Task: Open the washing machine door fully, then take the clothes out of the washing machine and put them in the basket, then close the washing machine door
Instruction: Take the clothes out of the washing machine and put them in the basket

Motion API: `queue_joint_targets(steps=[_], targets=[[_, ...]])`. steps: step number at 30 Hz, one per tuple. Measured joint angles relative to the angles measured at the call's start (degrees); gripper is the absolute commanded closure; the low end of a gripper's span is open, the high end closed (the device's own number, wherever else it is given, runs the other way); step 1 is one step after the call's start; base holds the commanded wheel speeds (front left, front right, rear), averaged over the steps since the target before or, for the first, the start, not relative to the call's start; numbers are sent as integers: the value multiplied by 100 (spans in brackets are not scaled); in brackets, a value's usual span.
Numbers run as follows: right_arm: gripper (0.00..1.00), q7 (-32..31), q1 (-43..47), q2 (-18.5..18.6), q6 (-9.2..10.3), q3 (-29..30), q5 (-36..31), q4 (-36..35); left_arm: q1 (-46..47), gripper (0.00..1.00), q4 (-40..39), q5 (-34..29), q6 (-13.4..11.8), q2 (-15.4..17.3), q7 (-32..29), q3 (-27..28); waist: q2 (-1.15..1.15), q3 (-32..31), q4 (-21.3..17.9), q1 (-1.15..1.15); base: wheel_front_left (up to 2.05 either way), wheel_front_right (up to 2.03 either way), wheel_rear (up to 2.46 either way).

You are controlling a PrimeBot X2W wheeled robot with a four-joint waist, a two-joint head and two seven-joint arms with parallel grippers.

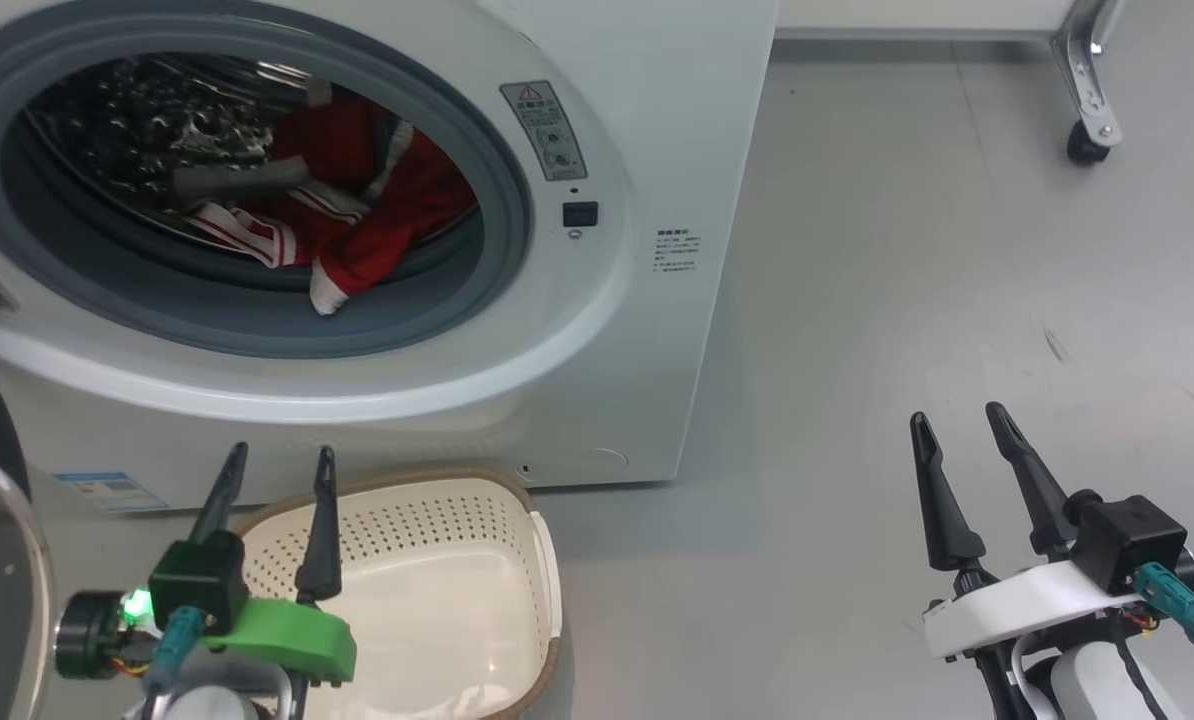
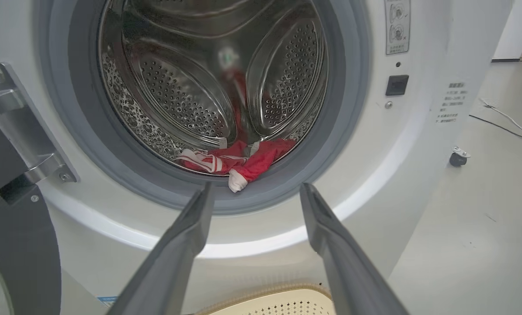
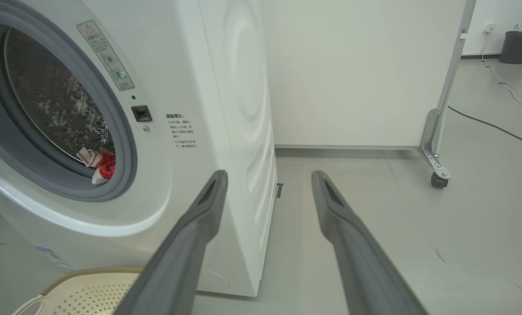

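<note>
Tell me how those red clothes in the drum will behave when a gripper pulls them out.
Probably floppy: the clothes lie crumpled in folds, so they should sag and trail from a pinch. Likely light, being thin fabric. One white cuff rests on the grey seal, so they may drag across it.

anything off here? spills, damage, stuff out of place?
Nothing damaged or spilled. Only oddity: a white cuff of the bright red clothes droops out of the perforated steel drum onto the grey rubber seal of the white front-loading washing machine. The cream perforated plastic basket below sits upright.
</note>
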State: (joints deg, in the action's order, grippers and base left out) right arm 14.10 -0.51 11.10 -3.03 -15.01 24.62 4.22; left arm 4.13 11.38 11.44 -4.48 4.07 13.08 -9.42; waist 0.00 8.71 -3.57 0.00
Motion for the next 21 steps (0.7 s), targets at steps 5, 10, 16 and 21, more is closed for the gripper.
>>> queue_joint_targets(steps=[5,10,16,21], targets=[[0,0,-151,-3,-65,-51,1,-25,392,0,131,12,-89,58,-248,282,0,346,-224,0,0,0,0],[0,0,-338,-40,-104,-58,10,-20,927,0,269,-43,-134,267,-530,573,0,645,-537,1,0,0,0],[0,0,-481,-79,-163,-65,58,-1,1779,0,439,-235,-178,582,-1001,844,0,1033,-884,1,0,0,0],[0,0,-699,-152,-218,-68,103,31,2399,0,751,-399,-187,780,-1480,1016,0,1344,-1145,1,0,0,0]])
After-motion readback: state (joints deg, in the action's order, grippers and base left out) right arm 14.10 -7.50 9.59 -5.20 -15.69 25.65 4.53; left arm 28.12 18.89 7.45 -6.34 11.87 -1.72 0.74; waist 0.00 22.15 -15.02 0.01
